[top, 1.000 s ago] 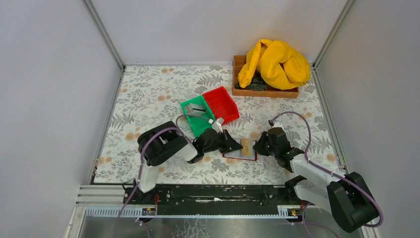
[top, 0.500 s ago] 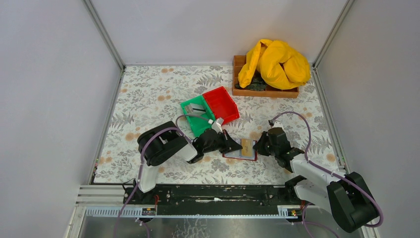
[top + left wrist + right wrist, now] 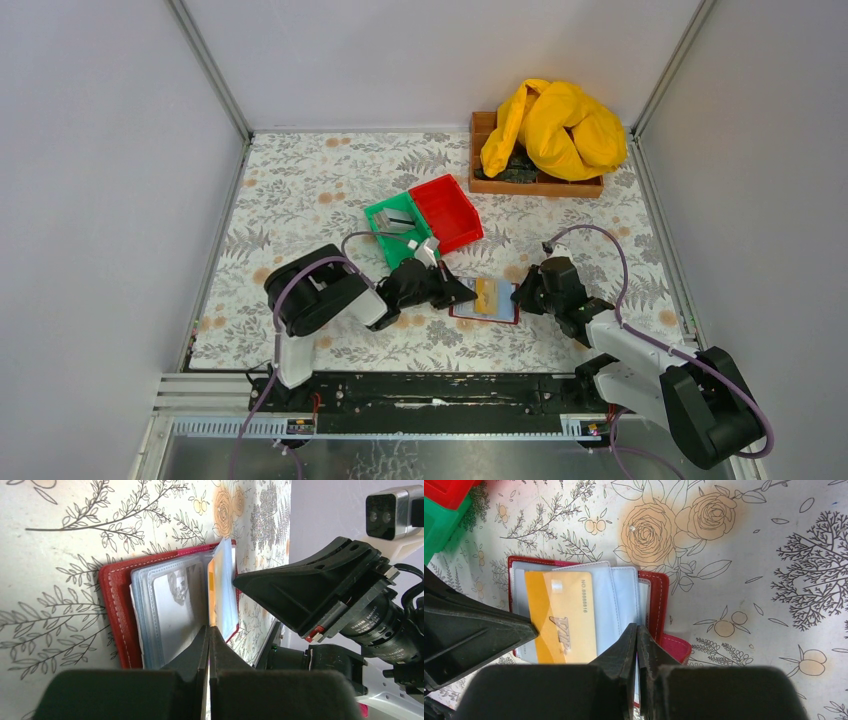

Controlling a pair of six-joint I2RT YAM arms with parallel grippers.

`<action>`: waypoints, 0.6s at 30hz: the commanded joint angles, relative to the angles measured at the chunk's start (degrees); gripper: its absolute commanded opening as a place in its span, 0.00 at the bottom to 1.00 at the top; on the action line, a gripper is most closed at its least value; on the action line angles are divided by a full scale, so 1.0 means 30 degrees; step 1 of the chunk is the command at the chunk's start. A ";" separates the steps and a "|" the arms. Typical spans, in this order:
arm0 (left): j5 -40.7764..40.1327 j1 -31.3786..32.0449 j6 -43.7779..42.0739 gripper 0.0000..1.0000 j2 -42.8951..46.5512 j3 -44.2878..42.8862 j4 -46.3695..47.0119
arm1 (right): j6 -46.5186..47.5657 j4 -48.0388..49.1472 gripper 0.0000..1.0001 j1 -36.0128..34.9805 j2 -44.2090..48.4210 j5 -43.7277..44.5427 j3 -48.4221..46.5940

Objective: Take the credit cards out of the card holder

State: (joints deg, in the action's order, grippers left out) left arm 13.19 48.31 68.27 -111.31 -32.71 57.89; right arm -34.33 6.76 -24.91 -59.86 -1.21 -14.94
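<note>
Now, nearest me, the left gripper (image 3: 208, 628) has snapped shut in the last second and drawn back leftward. Its fingers are pressed together on what looks like the edge of the gold card (image 3: 566, 620). That card now shows far more of its face than a moment ago, slid partway out of the card holder (image 3: 661, 597), which lies open on the table between the two arms. The right gripper (image 3: 636, 628) has not budged, nipped tight on the holder's right side to pin it. I judge the pull is under way, not finished. Farther off sit the green bin (image 3: 395, 225) and red bin (image 3: 447, 210), then the wooden tray (image 3: 540, 186) under a yellow cloth (image 3: 555, 125).
</note>
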 commanded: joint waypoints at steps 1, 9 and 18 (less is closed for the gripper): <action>0.0280 -0.0349 -0.0835 0.00 0.1012 0.0538 0.0739 | 0.0190 -0.1113 0.08 0.0104 -0.0350 -0.0215 -0.0089; 0.0331 -0.0593 -0.2056 0.00 0.3018 0.1693 0.0138 | 0.0221 -0.1080 0.08 0.0120 -0.0324 -0.0275 -0.0074; -0.0539 -0.0627 -0.3281 0.00 0.6456 0.2419 -0.1874 | 0.0137 -0.0888 0.05 0.0146 0.1036 -0.0364 0.0409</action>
State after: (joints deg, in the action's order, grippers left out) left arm 13.21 46.81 61.73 -96.62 -26.37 53.65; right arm -34.33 6.20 -24.75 -59.07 -1.58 -14.85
